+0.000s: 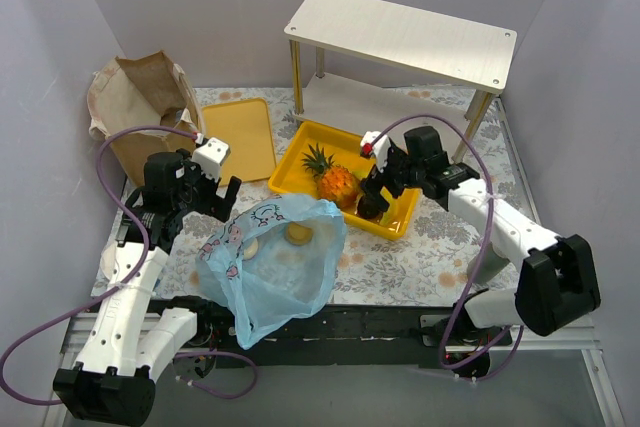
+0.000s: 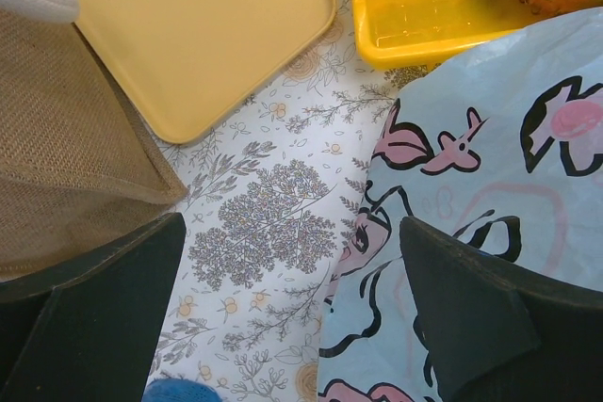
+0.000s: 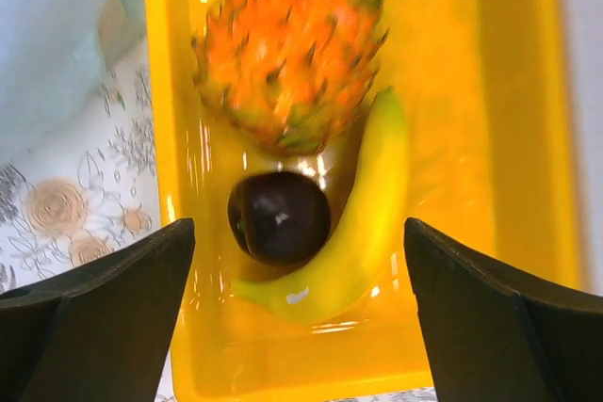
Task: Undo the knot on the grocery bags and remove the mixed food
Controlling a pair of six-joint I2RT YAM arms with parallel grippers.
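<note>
The light-blue plastic bag [image 1: 275, 265] with cartoon prints lies slumped at the front centre, and pale round doughnuts [image 1: 297, 235] show through it. The brown burlap bag [image 1: 140, 107] stands at the back left. A small pineapple [image 1: 335, 183], a dark round fruit [image 3: 280, 217] and a banana [image 3: 366, 218] lie in the deep yellow tray [image 1: 300, 142]. My left gripper [image 2: 287, 261] hovers open over the bag's left edge [image 2: 490, 167], holding nothing. My right gripper [image 3: 300, 233] hangs open just above the dark fruit and banana, with nothing between its fingers.
A flat yellow tray [image 1: 240, 137] lies beside the burlap bag. A two-level white shelf [image 1: 400, 37] on brass legs stands at the back right, just behind the deep tray. A floral cloth covers the table [image 1: 440, 247].
</note>
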